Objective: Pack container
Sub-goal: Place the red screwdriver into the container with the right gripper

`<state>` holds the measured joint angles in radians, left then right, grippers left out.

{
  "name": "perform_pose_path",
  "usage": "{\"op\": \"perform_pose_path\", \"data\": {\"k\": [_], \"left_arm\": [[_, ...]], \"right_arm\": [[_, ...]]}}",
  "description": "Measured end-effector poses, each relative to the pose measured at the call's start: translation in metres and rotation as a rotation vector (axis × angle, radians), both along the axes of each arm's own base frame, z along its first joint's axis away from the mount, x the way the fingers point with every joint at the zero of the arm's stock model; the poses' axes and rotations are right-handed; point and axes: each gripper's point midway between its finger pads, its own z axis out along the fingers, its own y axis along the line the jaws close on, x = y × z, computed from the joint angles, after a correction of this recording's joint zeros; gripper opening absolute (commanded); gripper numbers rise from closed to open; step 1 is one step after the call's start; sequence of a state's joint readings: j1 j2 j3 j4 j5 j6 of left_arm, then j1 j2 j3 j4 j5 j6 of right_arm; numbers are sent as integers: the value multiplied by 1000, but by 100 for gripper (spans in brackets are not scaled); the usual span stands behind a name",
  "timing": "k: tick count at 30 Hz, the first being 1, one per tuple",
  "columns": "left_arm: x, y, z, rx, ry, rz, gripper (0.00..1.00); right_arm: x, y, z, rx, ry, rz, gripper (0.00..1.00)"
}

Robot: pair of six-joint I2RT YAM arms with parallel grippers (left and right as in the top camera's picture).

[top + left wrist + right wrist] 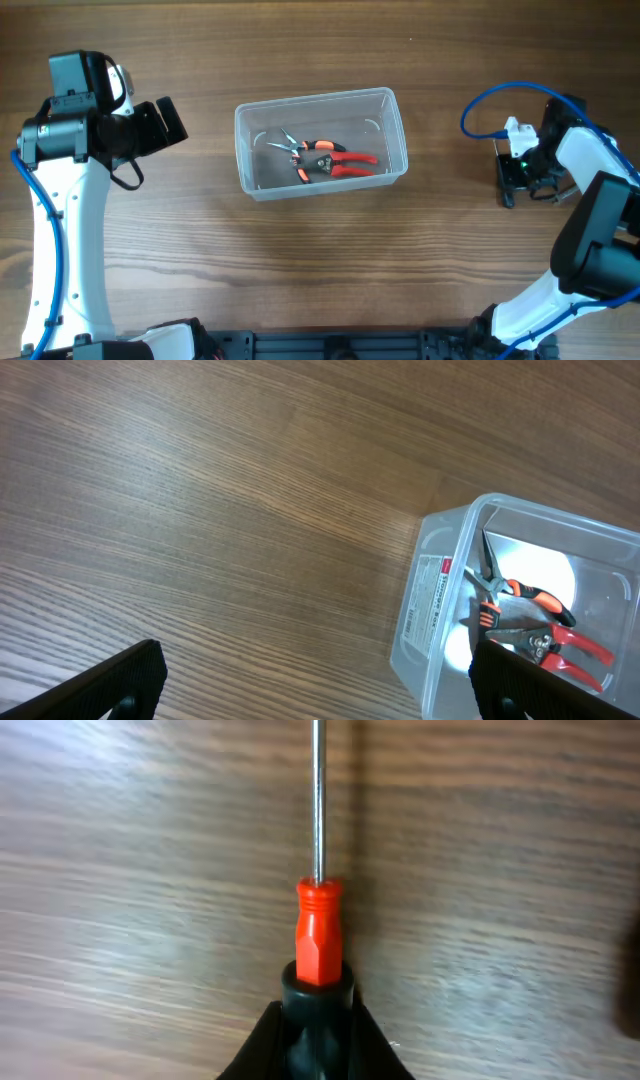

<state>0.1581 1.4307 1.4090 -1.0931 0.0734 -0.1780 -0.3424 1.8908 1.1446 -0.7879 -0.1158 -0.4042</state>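
The clear plastic container (318,98) stands mid-table and holds two hand tools: red-handled cutters (345,160) and orange-and-black needle-nose pliers (292,148). In the left wrist view the container (432,600) is at the lower right with both tools (530,600) inside. My left gripper (165,122) is open and empty, left of the container and apart from it; its fingers (315,680) frame bare wood. My right gripper (515,180), far right of the container, is shut (318,1025) on the black handle of a screwdriver (318,935) with an orange collar. Its steel shaft points away, close over the wood.
The wooden table (320,270) runs around the container on all sides. A blue cable (485,100) loops above the right arm. A white label (432,585) is on the container's near end wall.
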Motion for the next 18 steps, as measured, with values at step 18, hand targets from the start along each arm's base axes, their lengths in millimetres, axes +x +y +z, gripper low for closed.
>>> {"op": "perform_pose_path", "data": {"k": [18], "left_arm": [[-1, 0, -1, -1, 6, 0, 100]], "right_arm": [[44, 301, 216, -11, -530, 1331, 4]]}}
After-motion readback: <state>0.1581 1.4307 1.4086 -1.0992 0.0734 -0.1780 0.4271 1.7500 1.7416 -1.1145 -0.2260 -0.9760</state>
